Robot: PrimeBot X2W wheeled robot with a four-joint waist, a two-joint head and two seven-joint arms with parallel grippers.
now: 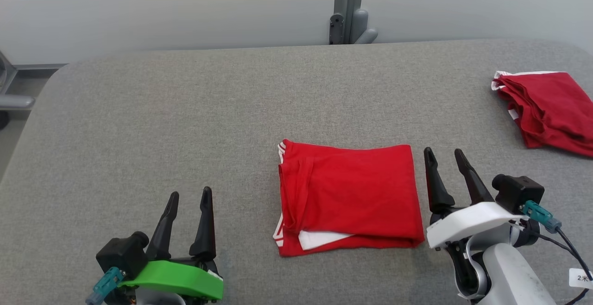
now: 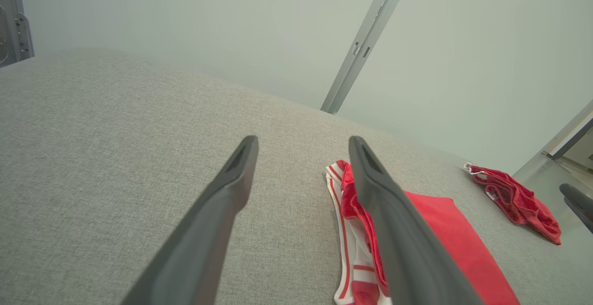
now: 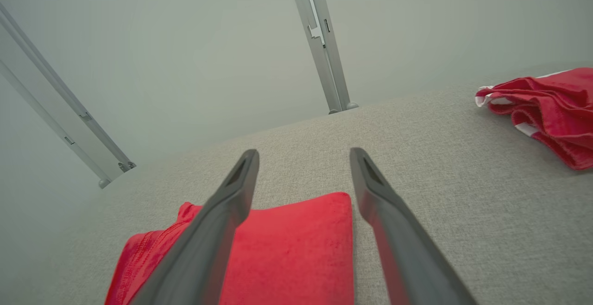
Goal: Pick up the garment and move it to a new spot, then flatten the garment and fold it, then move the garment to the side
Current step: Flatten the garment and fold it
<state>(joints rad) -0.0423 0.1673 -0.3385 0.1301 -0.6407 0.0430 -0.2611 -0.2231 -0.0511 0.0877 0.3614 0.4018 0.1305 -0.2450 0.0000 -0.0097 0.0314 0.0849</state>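
Grey fabric tabletop [image 1: 185, 110] is seen spread wide before a pale wall, a metal post [image 1: 347, 8] standing behind its far edge. The bright red garment [image 1: 352, 193] is laid at the middle, folded into a neat rectangle, white trim showing along its left side. The right gripper [image 1: 443, 150] is held just beside its right edge, jaws parted, nothing grasped. The left gripper [image 1: 190, 192] is placed well apart to the left, jaws likewise spread and empty. A darker red cloth [image 1: 551, 110] is bunched at the far right.
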